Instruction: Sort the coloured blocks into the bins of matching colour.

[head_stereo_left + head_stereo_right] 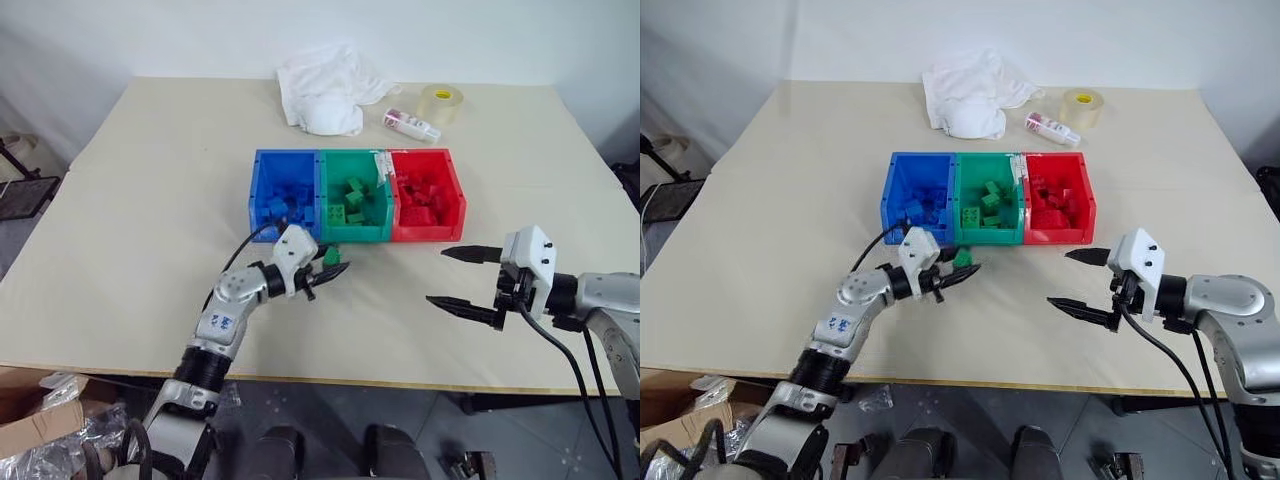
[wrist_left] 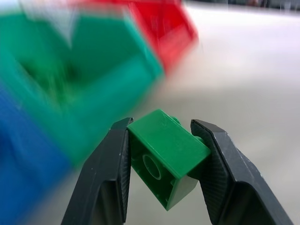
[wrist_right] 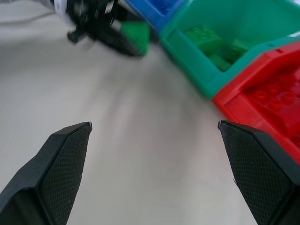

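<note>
Green block [image 2: 168,154] is pinched between the two black fingers [image 2: 105,178] of the left gripper [image 1: 325,270], studs turned sideways, hollow underside facing the wrist camera. It hangs above the table [image 1: 150,200], just in front of the green bin [image 1: 352,232], near the seam with the blue bin [image 1: 283,195].

Seen from the head, with the gripper as clock centre, the green bin's opening sits at about 1 o'clock, the blue bin at 11, the red bin [image 1: 427,193] at 2. All three already hold bricks of their own colour.

Right gripper [image 1: 468,277] idles above the table's right side, at roughly 5 o'clock from the red bin, fingers spread wide, nothing between them.

Step, as I read it: carry phase, block grasped and heading for the drop.

Next move likely needs lift over the green bin's front wall, a short push toward 1 o'clock, then release. Risk: drifting left over the blue bin.
</note>
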Available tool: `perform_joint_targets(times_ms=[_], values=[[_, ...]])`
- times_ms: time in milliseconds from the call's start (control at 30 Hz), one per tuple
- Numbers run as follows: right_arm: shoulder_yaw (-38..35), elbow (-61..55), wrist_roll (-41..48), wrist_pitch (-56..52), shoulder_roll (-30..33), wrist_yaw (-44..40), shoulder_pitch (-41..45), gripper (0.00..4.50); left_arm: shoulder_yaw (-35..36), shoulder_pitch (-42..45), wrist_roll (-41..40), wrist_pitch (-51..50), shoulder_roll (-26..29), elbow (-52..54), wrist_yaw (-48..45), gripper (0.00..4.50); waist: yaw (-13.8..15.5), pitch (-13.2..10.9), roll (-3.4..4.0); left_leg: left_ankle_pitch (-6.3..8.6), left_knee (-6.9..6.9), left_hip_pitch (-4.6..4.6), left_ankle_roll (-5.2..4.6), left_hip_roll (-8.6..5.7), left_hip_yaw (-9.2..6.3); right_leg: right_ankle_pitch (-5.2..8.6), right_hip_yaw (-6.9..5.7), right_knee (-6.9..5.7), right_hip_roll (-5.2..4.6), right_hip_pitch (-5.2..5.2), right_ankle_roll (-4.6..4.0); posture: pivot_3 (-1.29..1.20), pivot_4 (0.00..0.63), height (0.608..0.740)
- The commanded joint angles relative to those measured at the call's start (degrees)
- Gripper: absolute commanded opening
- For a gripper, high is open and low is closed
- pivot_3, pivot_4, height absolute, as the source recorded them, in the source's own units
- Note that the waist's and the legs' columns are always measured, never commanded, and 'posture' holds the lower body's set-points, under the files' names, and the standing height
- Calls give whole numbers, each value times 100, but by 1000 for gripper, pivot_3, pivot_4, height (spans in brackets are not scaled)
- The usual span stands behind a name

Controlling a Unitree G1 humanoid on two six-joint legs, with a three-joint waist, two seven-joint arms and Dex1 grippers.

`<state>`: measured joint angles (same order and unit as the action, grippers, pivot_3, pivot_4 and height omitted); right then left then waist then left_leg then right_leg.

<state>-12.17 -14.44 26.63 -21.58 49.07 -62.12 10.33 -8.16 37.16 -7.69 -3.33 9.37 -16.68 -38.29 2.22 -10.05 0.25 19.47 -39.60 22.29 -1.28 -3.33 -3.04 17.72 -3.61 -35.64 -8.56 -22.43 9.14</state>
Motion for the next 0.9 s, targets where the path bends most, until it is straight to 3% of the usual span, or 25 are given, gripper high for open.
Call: perform_joint_targets(times_ms=[33,167,433,533,633,733,900], values=[[-267,-336,169,-38,32,148,-61,4500,206,747,80,290,-216,-358,444,1598,6,-2,-3,0,-2,3,0,-4,2,-1,1,2,0,-1,2,0,150,740],[-289,-391,175,-28,14,260,-132,4500,351,1677,193,873,-385,-1666,723,1598,8,-3,-5,1,1,-2,-1,-19,8,-2,-1,2,3,0,3,0,150,740],[-307,-393,182,21,9,350,-131,4500,541,2657,317,1759,-424,-3411,774,4276,-19,-7,-13,1,5,0,-1,-19,16,-2,-3,2,4,-6,4,0,150,740],[-325,-314,178,65,42,304,-103,4500,514,2720,386,1802,-297,-3556,556,4469,-21,-7,-12,1,4,0,-1,-19,15,-2,-3,2,4,-6,4,0,150,740],[-319,-154,162,135,74,223,-25,4500,514,2514,216,1727,-111,-3166,-60,4469,-57,-7,-12,1,4,1,-1,-19,15,-2,-4,1,4,-7,4,0,150,740],[-313,171,163,303,113,-3,148,4500,601,1867,-256,1136,238,-1982,-795,4469,-89,-7,-12,1,5,0,-1,-17,14,-2,-5,-1,4,-8,4,0,150,740],[-288,808,513,668,132,-952,652,4500,757,304,-1058,-511,1425,471,-1697,4469,-244,-7,-11,0,14,-3,0,5,10,-2,-3,-4,6,-13,3,0,150,740]])
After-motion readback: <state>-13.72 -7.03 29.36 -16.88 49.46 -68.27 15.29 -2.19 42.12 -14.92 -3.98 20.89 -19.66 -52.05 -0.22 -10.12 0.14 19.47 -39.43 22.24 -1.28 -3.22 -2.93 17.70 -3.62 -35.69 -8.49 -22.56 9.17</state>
